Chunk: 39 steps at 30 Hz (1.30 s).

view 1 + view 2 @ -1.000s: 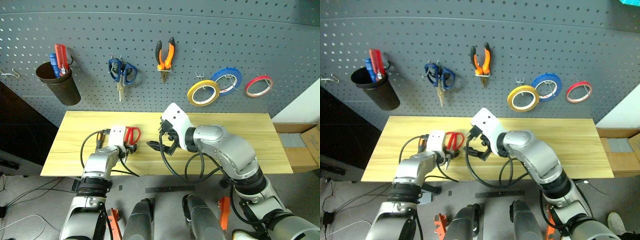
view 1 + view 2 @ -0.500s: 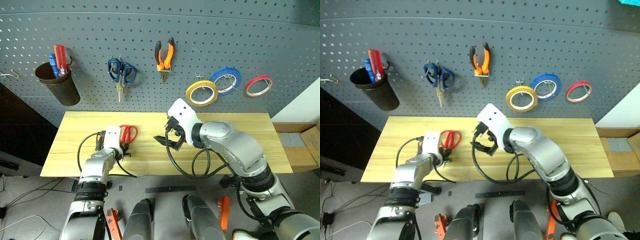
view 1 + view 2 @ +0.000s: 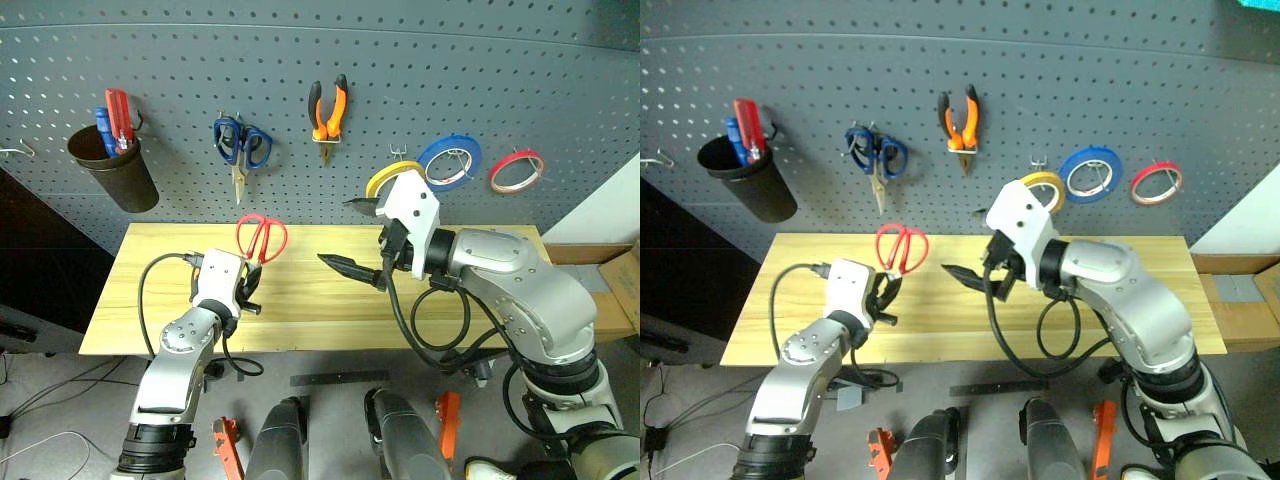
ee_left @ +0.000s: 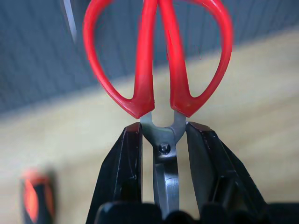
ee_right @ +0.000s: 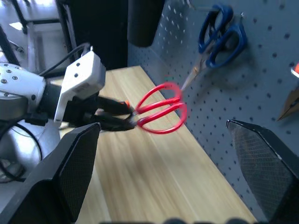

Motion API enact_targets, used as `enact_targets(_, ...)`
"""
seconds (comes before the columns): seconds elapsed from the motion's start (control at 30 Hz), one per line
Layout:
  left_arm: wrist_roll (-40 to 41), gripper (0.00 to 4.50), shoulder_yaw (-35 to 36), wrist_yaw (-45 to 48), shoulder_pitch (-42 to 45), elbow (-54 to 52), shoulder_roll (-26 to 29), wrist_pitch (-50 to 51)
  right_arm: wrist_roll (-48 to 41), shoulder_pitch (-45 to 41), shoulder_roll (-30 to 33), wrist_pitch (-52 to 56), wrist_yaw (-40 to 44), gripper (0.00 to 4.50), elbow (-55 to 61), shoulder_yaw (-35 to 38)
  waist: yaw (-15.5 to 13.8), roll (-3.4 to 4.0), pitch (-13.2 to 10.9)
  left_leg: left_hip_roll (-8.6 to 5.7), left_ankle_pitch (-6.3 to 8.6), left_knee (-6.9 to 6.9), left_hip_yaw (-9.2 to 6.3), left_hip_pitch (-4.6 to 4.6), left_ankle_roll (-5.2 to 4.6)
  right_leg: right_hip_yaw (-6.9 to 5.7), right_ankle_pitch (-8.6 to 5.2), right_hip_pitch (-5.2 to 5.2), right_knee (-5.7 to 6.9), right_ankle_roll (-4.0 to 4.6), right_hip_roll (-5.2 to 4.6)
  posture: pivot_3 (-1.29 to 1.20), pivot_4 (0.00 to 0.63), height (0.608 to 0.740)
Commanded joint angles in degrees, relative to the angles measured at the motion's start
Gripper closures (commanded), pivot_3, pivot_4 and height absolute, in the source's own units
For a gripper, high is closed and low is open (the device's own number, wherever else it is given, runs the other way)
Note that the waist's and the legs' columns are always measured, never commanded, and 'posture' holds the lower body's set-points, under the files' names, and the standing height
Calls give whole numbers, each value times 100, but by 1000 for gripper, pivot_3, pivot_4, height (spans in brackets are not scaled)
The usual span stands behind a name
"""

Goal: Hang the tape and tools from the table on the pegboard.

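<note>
A: Start with the big things. Where does everything sit against the pegboard (image 3: 320, 60)?

B: The pegboard fills the wall, and the table (image 3: 500, 290) runs along just below it. On the board hang a dark cup (image 3: 112, 172) at the far left, then the blue-handled scissors (image 3: 241, 148), the pliers (image 3: 329, 108), the yellow tape (image 3: 1042, 185), a blue tape ring (image 3: 450, 160) and a red tape ring (image 3: 517, 170).

A: And the arms?

B: The right gripper (image 3: 360, 235) is raised in front of the pegboard, partly covering the yellow tape; its two black fingers are spread wide with nothing between them. The left gripper (image 3: 247, 292) is lower, over the table's left part.

A: Is it holding something?

B: Yes. Its fingers (image 4: 124, 172) are clamped on the metal blades of the red-handled scissors (image 3: 260, 237), right at the pivot, with the red loops pointing up toward the pegboard, below the blue-handled pair.

A: Anything smaller?

B: A blurred orange-and-black object (image 4: 35, 200) lies on the table below the pegboard, possibly the screwdriver handle.
</note>
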State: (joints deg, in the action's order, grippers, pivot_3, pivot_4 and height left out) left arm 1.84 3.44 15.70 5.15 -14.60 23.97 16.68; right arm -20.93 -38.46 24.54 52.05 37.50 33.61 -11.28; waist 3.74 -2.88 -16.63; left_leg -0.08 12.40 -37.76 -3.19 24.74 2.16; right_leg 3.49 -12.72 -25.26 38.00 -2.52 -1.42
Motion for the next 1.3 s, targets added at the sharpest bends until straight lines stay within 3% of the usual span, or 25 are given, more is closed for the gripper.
enact_targets(0.03,-471,3468,103,-141,-133,-636,197,-1022,-88,-95,114,-291,108,0,140,128,-6,0,0,-1,1,1,2,0,-2,1,0,-1,-1,0,0,-89,258,740)
enact_targets(0.33,-768,3468,448,-366,-10,-675,240,-1846,-79,-215,199,-635,257,0,-115,37,-31,0,0,-4,6,5,19,2,-10,2,0,0,-9,0,5,-70,245,740)
enact_targets(0.67,-697,3468,405,-221,1105,260,221,-1756,80,-347,207,-827,195,0,-429,-82,-34,-1,0,-10,6,3,27,6,-10,-7,1,1,-8,-2,8,-80,249,740)
enact_targets(1.3,-644,3468,196,-290,1610,1261,-204,-1253,185,-407,151,-756,128,0,-450,-117,-30,0,0,-13,8,4,17,7,-11,-13,1,2,-2,-2,5,-101,266,740)
